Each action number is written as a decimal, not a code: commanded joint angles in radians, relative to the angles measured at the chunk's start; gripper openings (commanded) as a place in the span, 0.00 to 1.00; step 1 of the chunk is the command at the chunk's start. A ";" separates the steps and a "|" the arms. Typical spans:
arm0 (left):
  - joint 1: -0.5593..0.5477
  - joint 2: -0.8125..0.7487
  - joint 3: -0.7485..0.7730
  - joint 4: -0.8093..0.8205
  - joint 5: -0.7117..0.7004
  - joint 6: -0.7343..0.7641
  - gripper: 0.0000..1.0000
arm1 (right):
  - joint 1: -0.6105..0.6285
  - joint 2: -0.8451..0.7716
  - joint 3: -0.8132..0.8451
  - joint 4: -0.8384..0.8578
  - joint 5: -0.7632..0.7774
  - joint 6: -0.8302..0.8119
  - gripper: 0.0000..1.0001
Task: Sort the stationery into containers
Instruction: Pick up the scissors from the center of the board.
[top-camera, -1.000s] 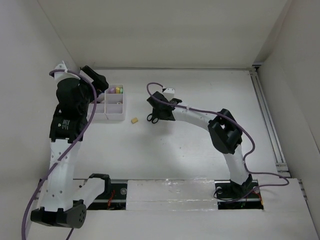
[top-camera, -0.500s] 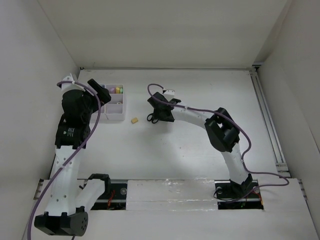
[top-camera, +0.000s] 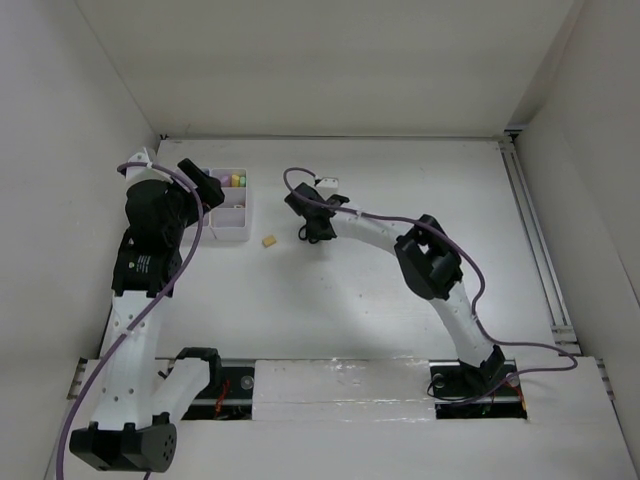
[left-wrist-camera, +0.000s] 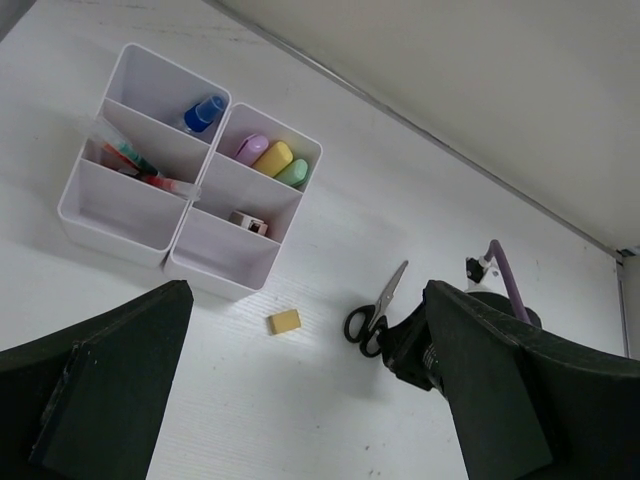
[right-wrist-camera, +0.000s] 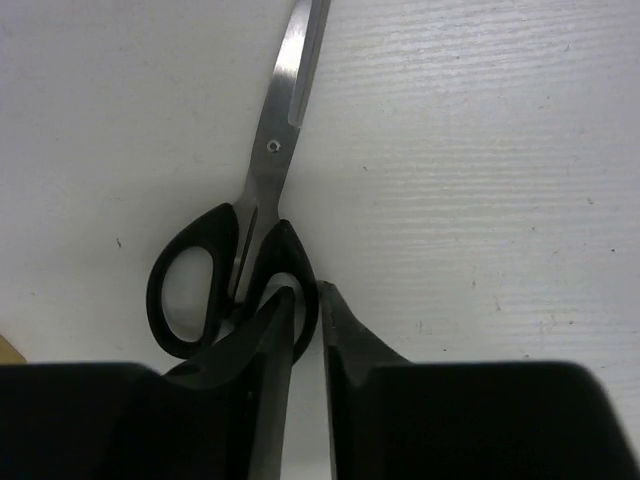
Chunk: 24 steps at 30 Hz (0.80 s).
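Observation:
Black-handled scissors (right-wrist-camera: 272, 150) lie flat on the white table, blades pointing away from my right gripper (right-wrist-camera: 305, 293). Its jaws stand narrow: one finger sits inside the right handle loop, the other outside it, pinching the loop's rim. My left gripper (left-wrist-camera: 310, 400) hangs open high over the table, nothing between its fingers. Below it are the white divided tray (left-wrist-camera: 215, 280), a tan eraser (left-wrist-camera: 284, 321) and the scissors (left-wrist-camera: 378, 310). The tray holds a blue-capped bottle (left-wrist-camera: 203, 112), pink (left-wrist-camera: 250, 148), yellow (left-wrist-camera: 272, 158) and green (left-wrist-camera: 293, 172) markers, and pens (left-wrist-camera: 135, 165).
The tray (top-camera: 230, 235) stands at the far left by my left gripper (top-camera: 205, 185). The eraser (top-camera: 267, 241) lies between the tray and my right gripper (top-camera: 308, 228). White walls enclose the table; a rail (top-camera: 535, 240) runs along the right edge.
My right gripper's jaws have closed from wide onto the scissors' handle loop and shifted slightly down. The left arm came down a little earlier, then held still.

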 joint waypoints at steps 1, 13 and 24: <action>0.004 -0.023 -0.009 0.047 0.009 0.008 1.00 | 0.026 0.048 0.033 -0.070 0.037 -0.006 0.19; 0.004 0.074 -0.047 0.071 0.303 0.008 1.00 | 0.049 -0.221 -0.333 0.211 0.014 -0.156 0.00; -0.021 0.224 -0.106 0.167 0.675 0.028 1.00 | 0.138 -0.613 -0.611 0.569 -0.087 -0.451 0.00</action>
